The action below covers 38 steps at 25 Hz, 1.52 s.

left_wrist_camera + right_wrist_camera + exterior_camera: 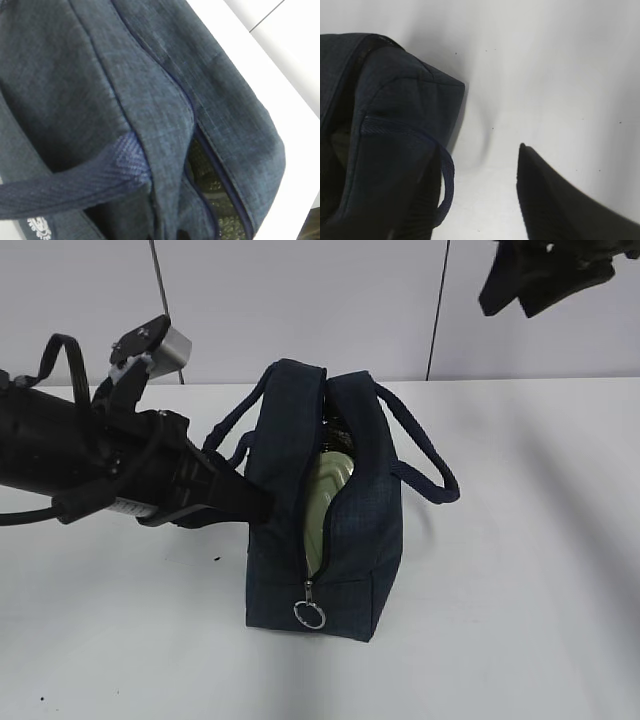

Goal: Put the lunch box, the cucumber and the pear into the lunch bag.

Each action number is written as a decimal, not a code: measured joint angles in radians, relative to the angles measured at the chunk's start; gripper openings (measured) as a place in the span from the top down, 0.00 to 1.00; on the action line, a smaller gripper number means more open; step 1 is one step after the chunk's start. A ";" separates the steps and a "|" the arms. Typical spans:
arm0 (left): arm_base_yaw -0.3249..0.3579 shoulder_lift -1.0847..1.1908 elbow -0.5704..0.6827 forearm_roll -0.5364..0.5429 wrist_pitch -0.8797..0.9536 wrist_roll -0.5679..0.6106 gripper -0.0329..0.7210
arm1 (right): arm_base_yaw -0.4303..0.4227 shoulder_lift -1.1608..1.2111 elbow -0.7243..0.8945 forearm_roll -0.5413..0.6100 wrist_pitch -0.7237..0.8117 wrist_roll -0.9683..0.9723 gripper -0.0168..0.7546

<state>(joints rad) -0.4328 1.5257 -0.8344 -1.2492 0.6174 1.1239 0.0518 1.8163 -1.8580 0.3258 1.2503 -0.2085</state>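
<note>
The navy lunch bag (355, 530) stands upright mid-table with its zipper open. The sage-green lunch box (328, 495) shows on edge inside the gap. My left gripper (258, 505) is shut on the bag's left wall near the opening. The left wrist view is filled with bag fabric (125, 75) and its open slit, and the fingers do not show there. My right gripper (545, 275) hangs high at the back right, away from the bag. In its wrist view it (475, 200) is open over bare table beside the bag (395, 100). The cucumber and the pear are hidden.
A metal ring pull (310, 614) hangs at the bag's front lower end. One strap handle (430, 465) loops out to the right and another (75, 180) lies across my left wrist view. The white table (520, 570) runs to a pale wall.
</note>
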 joint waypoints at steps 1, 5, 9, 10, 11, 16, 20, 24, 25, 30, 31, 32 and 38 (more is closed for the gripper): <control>0.000 0.000 0.000 0.000 0.000 0.000 0.97 | -0.025 0.000 0.017 0.035 -0.002 -0.014 0.48; 0.000 0.000 0.000 0.000 -0.001 0.000 0.97 | -0.094 -0.002 0.145 0.174 -0.008 -0.107 0.51; 0.000 0.000 0.000 0.000 -0.001 0.000 0.97 | -0.097 -0.040 0.343 0.316 -0.018 -0.251 0.51; 0.000 0.000 0.000 0.000 -0.001 0.000 0.97 | -0.097 -0.063 0.401 0.352 -0.021 -0.291 0.51; 0.000 0.000 0.000 0.000 -0.001 0.000 0.97 | -0.097 -0.086 0.449 0.391 -0.023 -0.337 0.51; 0.000 0.000 0.000 0.000 -0.001 0.000 0.97 | -0.097 -0.251 0.712 0.551 -0.102 -0.533 0.51; 0.000 0.000 0.000 0.000 -0.001 0.000 0.97 | -0.097 -0.358 0.905 0.735 -0.140 -0.735 0.51; 0.000 0.000 0.000 -0.007 -0.001 0.000 0.97 | -0.097 -0.410 1.075 0.904 -0.155 -0.960 0.51; 0.000 0.000 0.000 -0.011 -0.001 0.000 0.97 | -0.097 -0.412 1.109 0.939 -0.160 -1.029 0.51; 0.000 0.000 0.000 -0.018 -0.003 0.000 0.97 | -0.097 -0.415 1.282 1.127 -0.165 -1.338 0.51; 0.000 0.000 0.000 -0.018 -0.003 0.000 0.97 | -0.097 -0.415 1.307 1.159 -0.163 -1.382 0.51; 0.000 0.000 0.000 -0.019 -0.003 0.000 0.97 | -0.097 -0.416 1.326 1.192 -0.159 -1.429 0.51; 0.000 0.000 0.000 -0.020 -0.003 0.000 0.97 | -0.097 -0.417 1.421 1.303 -0.117 -1.555 0.51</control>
<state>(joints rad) -0.4328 1.5257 -0.8344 -1.2694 0.6141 1.1239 -0.0455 1.3990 -0.4366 1.6288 1.1335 -1.7635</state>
